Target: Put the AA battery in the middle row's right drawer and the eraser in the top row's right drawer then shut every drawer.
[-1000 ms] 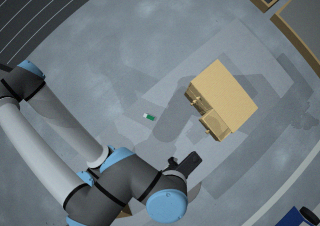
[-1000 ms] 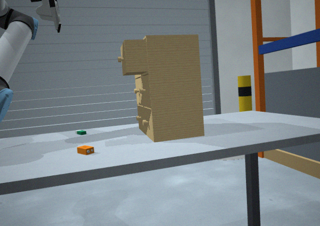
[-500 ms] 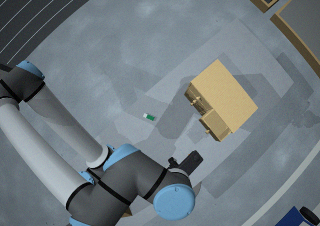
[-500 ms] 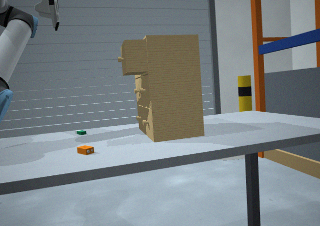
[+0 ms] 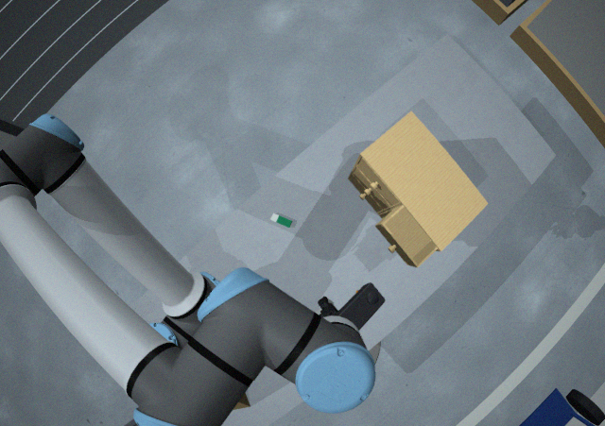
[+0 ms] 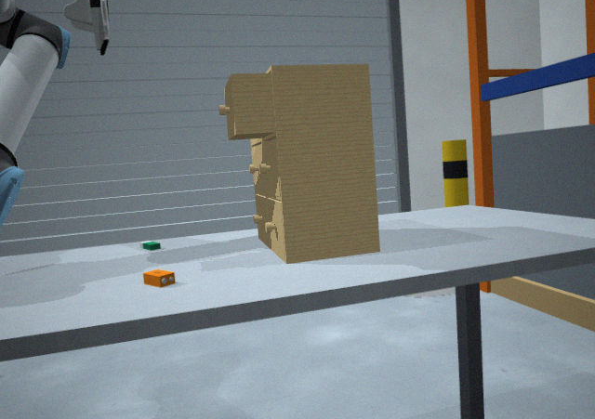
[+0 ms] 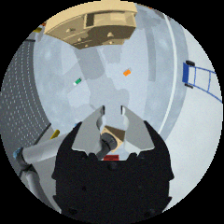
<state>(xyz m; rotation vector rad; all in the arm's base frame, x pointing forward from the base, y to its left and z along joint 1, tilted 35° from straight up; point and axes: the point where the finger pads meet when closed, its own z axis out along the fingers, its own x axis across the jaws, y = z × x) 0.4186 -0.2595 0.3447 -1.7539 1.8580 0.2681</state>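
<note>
Pincer (image 5: 361, 304) (image 6: 103, 47) (image 7: 112, 105) slightly parted, nothing between, well above the surface (image 5: 440, 84) (image 6: 240, 280) (image 7: 93, 95). In the wrist view, eraser (image 5: 282, 219) (image 6: 151, 245) (image 7: 77, 81) ahead and left; orange block (image 5: 357, 291) (image 6: 158, 278) (image 7: 127, 73), possibly the battery, ahead and right, near the surface's front edge in the exterior view. From above, block mostly hidden beneath the pincer. Top right drawer (image 5: 410, 233) (image 6: 252, 107) (image 7: 112, 20) pulled out of the upright chest (image 5: 424, 182) (image 6: 326, 164) (image 7: 89, 11). Beyond the surface's far edge, striped post (image 6: 455, 169).

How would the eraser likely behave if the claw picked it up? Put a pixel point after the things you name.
The eraser (image 5: 282, 220) (image 6: 151, 245) (image 7: 77, 81) would probably keep its shape, being a solid-looking block. Lying flat, it seems unlikely to roll. Its small size suggests it is light, so a nudge might slide or turn it.
</note>
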